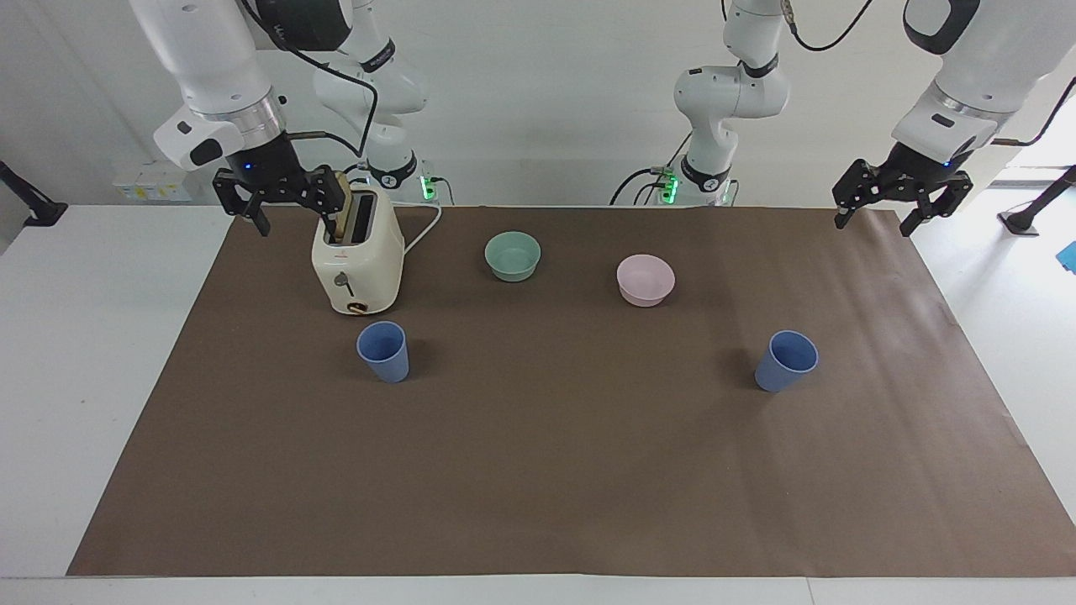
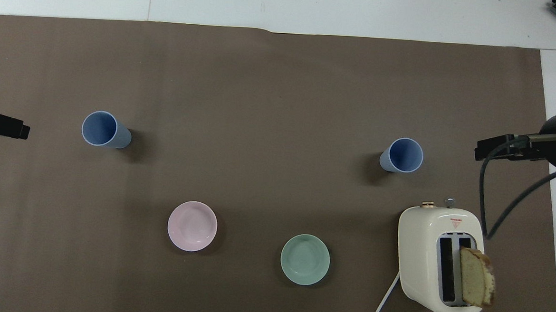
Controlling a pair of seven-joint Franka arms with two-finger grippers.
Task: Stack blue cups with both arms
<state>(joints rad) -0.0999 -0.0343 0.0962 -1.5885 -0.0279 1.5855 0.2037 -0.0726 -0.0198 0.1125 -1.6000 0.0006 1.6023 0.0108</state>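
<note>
Two blue cups stand upright on the brown mat, far apart. One blue cup [image 1: 383, 351] [image 2: 401, 155] is just farther from the robots than the toaster, toward the right arm's end. The other blue cup [image 1: 786, 360] [image 2: 105, 130] is toward the left arm's end. My right gripper [image 1: 290, 214] [image 2: 492, 150] hangs open and empty in the air beside the toaster's top. My left gripper [image 1: 874, 220] [image 2: 3, 127] hangs open and empty over the middle of the mat's edge at its own end. Neither gripper touches a cup.
A cream toaster [image 1: 357, 265] [image 2: 436, 259] with a bread slice [image 2: 477, 277] in one slot stands close to the right gripper, its cord trailing toward the robots. A teal bowl [image 1: 513, 255] [image 2: 305, 259] and a pink bowl [image 1: 645, 279] [image 2: 192, 225] sit nearer to the robots than the cups.
</note>
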